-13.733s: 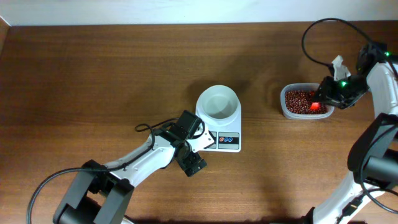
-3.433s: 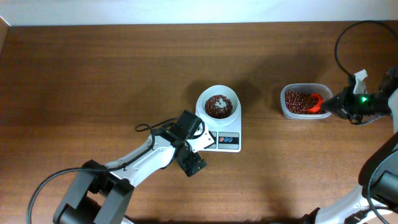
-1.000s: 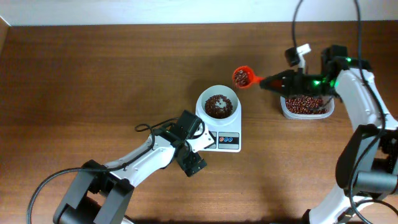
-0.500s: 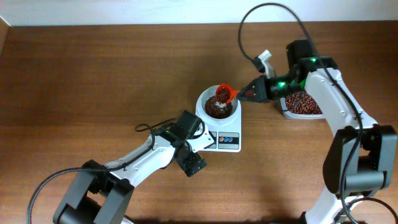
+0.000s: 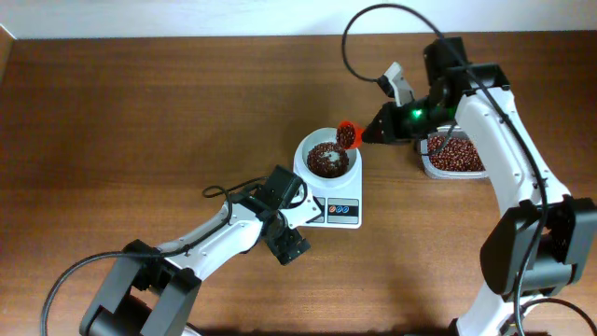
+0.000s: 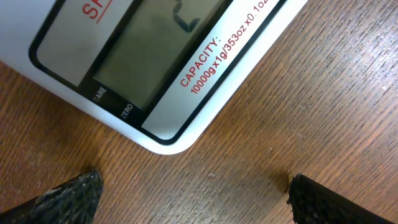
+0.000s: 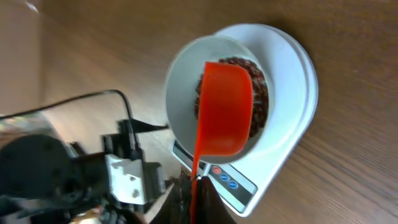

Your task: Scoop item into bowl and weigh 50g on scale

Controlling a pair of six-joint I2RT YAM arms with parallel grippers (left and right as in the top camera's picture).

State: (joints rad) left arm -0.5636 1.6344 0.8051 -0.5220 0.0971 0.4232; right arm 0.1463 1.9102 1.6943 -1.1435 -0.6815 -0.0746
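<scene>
The white bowl (image 5: pixel 312 145) stands on the white scale (image 5: pixel 347 222) and holds a pile of dark reddish-brown beans (image 5: pixel 326 159). My right gripper (image 5: pixel 381 127) is shut on the handle of a red scoop (image 5: pixel 347 133), which is tipped over the bowl's far right rim. In the right wrist view the scoop (image 7: pixel 224 109) covers part of the beans (image 7: pixel 260 93) in the bowl (image 7: pixel 180 81) on the scale (image 7: pixel 298 106), its handle pinched in the right gripper (image 7: pixel 194 196). My left gripper (image 5: pixel 300 231) stands open at the scale's front left corner (image 6: pixel 155 134), its fingertips (image 6: pixel 68 199) wide apart over bare wood.
A clear plastic container (image 5: pixel 454 157) with more beans sits right of the scale, under my right arm. The left arm's cable (image 5: pixel 224 191) loops on the table to the left of the scale.
My right arm has brought the loaded scoop from the bean container to over the bowl's rim and tipped it. The left arm has stayed still.
</scene>
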